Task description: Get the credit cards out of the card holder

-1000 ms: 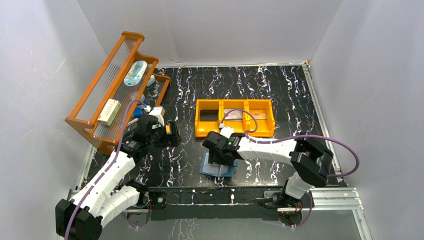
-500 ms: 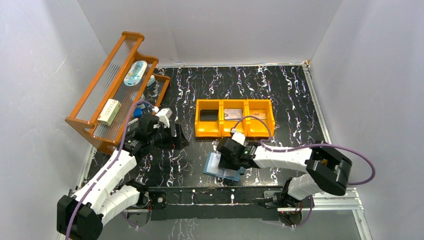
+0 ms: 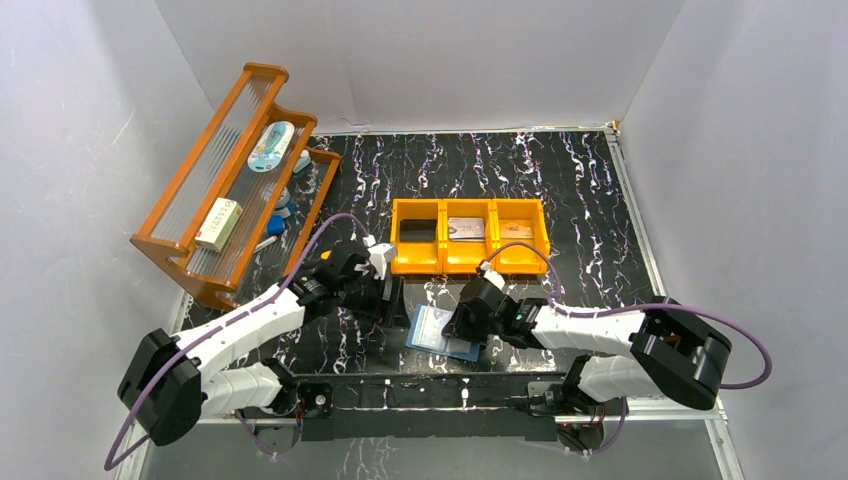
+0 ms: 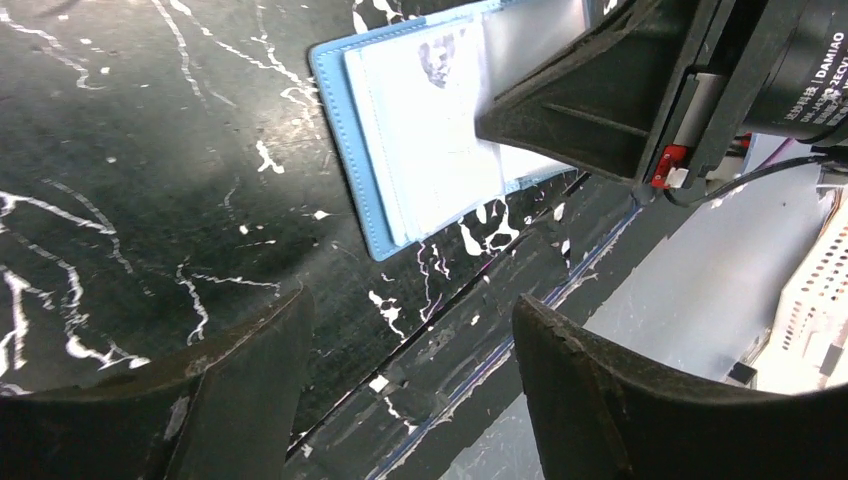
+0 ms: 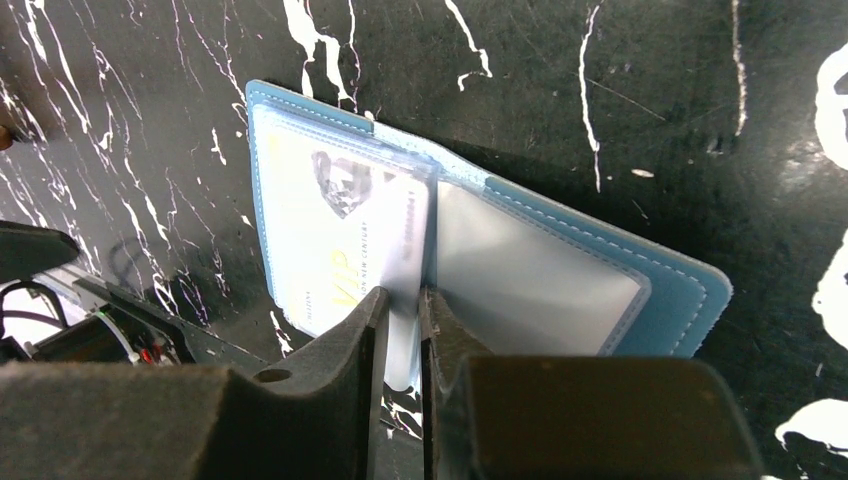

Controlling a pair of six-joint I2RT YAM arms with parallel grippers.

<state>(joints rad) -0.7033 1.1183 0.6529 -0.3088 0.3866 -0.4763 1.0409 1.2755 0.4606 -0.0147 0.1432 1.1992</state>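
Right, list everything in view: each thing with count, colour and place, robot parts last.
card holder: one, teal-blue, lying open on the table near its front edge.
credit cards: four seen; dark in the bin's left compartment, grey in its middle one, tan in its right one, pale with VIP print in the card holder.
bin: one, orange, three compartments, mid-table behind the card holder.
rack: one, orange-brown wood, tiered, far left.
oval item: one, pale blue-white, on the rack.
box: one, white, on the rack.
table: one, black with white veins.
left gripper: open, over bare table beside the card holder.
right gripper: pinching a clear leaf of the card holder.
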